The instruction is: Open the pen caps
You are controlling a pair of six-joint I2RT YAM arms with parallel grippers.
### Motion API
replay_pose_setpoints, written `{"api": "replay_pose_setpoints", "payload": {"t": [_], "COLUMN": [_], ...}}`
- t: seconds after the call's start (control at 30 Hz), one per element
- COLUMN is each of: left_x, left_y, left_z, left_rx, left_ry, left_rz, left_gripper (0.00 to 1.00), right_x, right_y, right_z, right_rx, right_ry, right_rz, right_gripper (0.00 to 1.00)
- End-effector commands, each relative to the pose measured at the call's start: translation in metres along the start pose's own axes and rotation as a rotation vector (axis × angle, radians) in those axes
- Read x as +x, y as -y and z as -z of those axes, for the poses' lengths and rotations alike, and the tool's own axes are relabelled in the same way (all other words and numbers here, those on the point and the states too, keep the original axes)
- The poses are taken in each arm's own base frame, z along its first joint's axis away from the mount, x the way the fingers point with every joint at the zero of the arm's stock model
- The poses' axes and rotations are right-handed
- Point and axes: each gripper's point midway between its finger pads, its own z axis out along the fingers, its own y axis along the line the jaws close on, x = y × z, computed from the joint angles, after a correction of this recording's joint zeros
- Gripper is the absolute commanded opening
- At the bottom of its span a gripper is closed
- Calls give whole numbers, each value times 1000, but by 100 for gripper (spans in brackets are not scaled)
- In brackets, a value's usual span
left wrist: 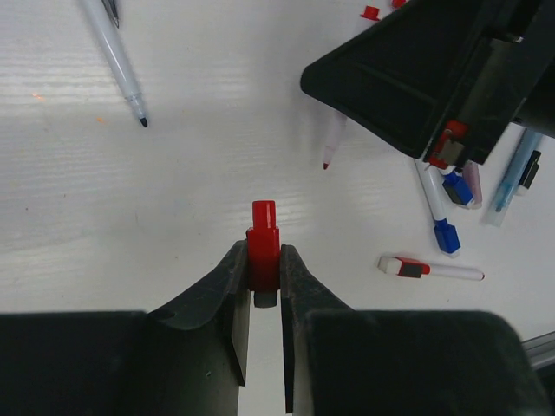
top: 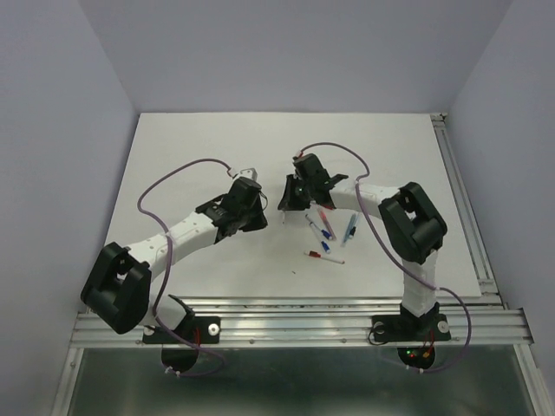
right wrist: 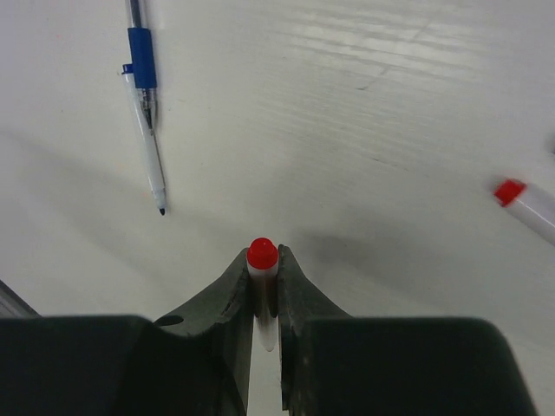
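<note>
Left gripper (left wrist: 264, 270) is clamped on one red cap (left wrist: 263, 232). The cap sits upright between the pads, and its top half sticks out past the fingertips. Right gripper (right wrist: 263, 276) is pinched on one red-ended pen (right wrist: 262, 256). Its white barrel runs back between the fingers and only the red end clears them. From the left wrist we see that pen's red point poking out below the right gripper, over the white table (left wrist: 217, 173).

Counts, left wrist view:
- One uncapped pen (left wrist: 117, 54) with a dark tip, lying with another pen's tip right beside it.
- Two blue caps (left wrist: 447, 236), both on pens just beside the right gripper.
- One pale blue pen (left wrist: 516, 182) at the right edge.
- One white pen (left wrist: 442, 271) with a red and dark section near one end.
- One red pen end at the top edge, on the white pen in the right gripper, with a second red bit beside it clipped by the frame.

Hidden or unclear:
- The far ends of the blue-capped pens are covered by the right gripper.
- In the right wrist view, a cut-off pen (right wrist: 525, 201) with a red end leaves the right edge. We can't match it to the others.
- In the top view the pens are small, but those near the grippers can be counted.

Pose: left arm (top: 186, 234) and right arm (top: 412, 225) have elbows out and forearms reaching toward table centre. The grippers are nose to nose, near but apart.
</note>
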Motion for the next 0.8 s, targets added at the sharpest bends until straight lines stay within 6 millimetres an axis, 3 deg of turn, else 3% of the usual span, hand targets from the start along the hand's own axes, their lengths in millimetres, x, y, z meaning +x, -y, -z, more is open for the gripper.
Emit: {"api": "replay_pose_setpoints", "payload": {"t": [0.0,0.2,0.37,0.47,0.57,0.6,0.63,0.67,0.77], "left_x": [1,2,1,0,-2,-2,-4,-5,-10], "left_y": [-5,-7,-6,-2,5,9,14,20,45], "left_z": [8,13,14,13,11,11,11,9,9], "left_rx": [-3,-2,5,17,41,55,68,90,140], "left_ry": [15,26,28,21,7,4,7,2,18], "left_rz": [23,28,28,19,1,-6,-10,-22,-59], "left_gripper": [0,0,0,0,0,0,0,0,0], "right_x": [-25,-11,-19,-28,-46,-52,-58,-70,-75], "right_y": [-49,-49,-47,-51,-43,-38,-26,-6,38], "right_z": [-11,-29,-20,-6,19,28,45,57,97], "right_rx": [-107,-73,-43,-40,25,46,93,127,178], "right_ry": [56,6,39,80,166,189,225,253,292], "right_rz": [4,4,10,9,-5,-14,-37,-98,-219], "right_gripper": [15,35,49,49,60,68,76,90,100]}}
